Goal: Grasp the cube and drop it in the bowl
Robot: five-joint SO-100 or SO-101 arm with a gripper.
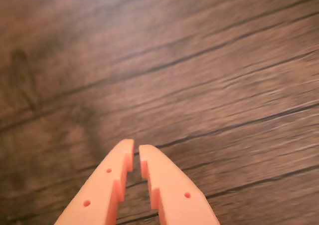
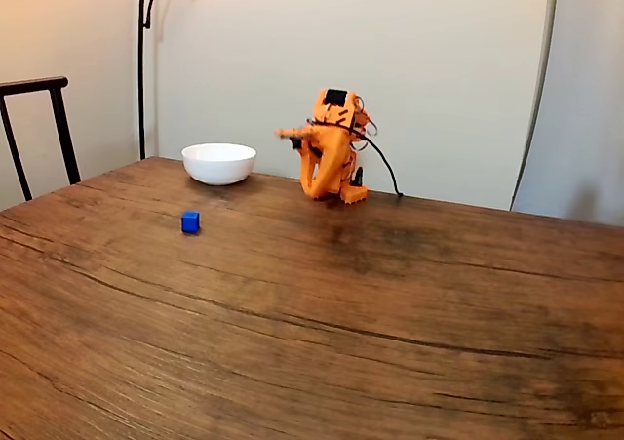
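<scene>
The tiny blue cube (image 2: 190,222) sits alone on the wooden table (image 2: 322,313), left of centre in the fixed view. Behind it, near the table's far edge, stands the white bowl (image 2: 218,163). The orange arm (image 2: 331,157) is folded up at the back, to the right of the bowl. Its gripper (image 2: 284,133) points down at a slant, low over the table, well apart from the cube. In the wrist view the gripper (image 1: 136,151) rises from the bottom edge with its orange fingers (image 1: 107,185) almost touching, shut with nothing between them, over bare wood.
A dark chair back (image 2: 39,128) stands off the table's left end. A thin lamp pole (image 2: 142,60) rises behind the bowl. A black cable (image 2: 382,167) runs from the arm down to the table's back edge. A plain wall is behind.
</scene>
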